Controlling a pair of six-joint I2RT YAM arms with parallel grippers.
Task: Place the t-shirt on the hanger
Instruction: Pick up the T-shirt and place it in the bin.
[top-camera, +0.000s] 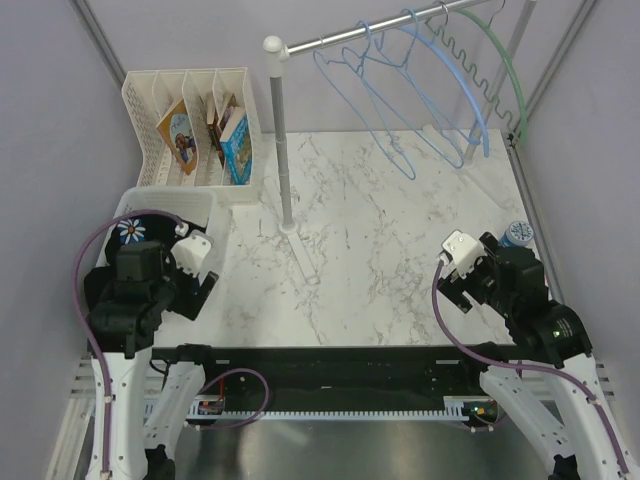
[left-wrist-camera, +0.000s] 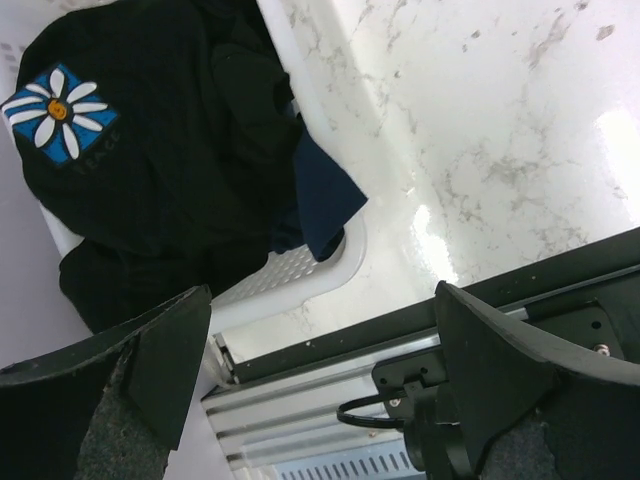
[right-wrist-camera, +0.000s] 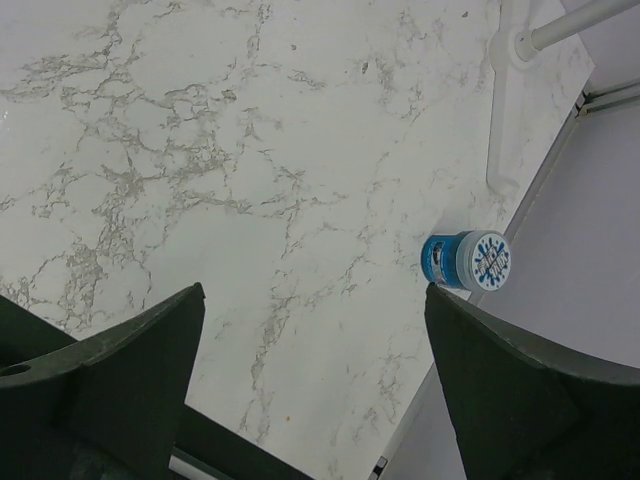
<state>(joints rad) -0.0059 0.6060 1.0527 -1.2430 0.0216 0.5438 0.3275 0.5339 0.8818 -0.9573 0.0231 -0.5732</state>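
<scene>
Top cam: fixed high, behind arm bases, tilted down and forward. I get whole marble table (top-camera: 400, 220), clothes rail (top-camera: 370, 35) at far edge, both arms along bottom. Farthest view.

Left wrist cam: close, facing down between prongs of left gripper (left-wrist-camera: 322, 290) onto white basket (left-wrist-camera: 330, 270) holding t-shirt (left-wrist-camera: 150, 170).

Right wrist cam: close, facing down between prongs of right gripper (right-wrist-camera: 315, 290) onto marble, blue-lidded jar (right-wrist-camera: 465, 260) by right edge.

Top view shares basket (top-camera: 190, 205) with left wrist, jar (top-camera: 517, 232) with right wrist. Wrist views cover opposite ends of table.

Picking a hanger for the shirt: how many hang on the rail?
5 on the rail: two overlapping thin light-blue wire hangers leftmost, a thicker blue hanger, a wavy grey-green hanger, a green hanger rightmost. Overlap may hide more.
</scene>
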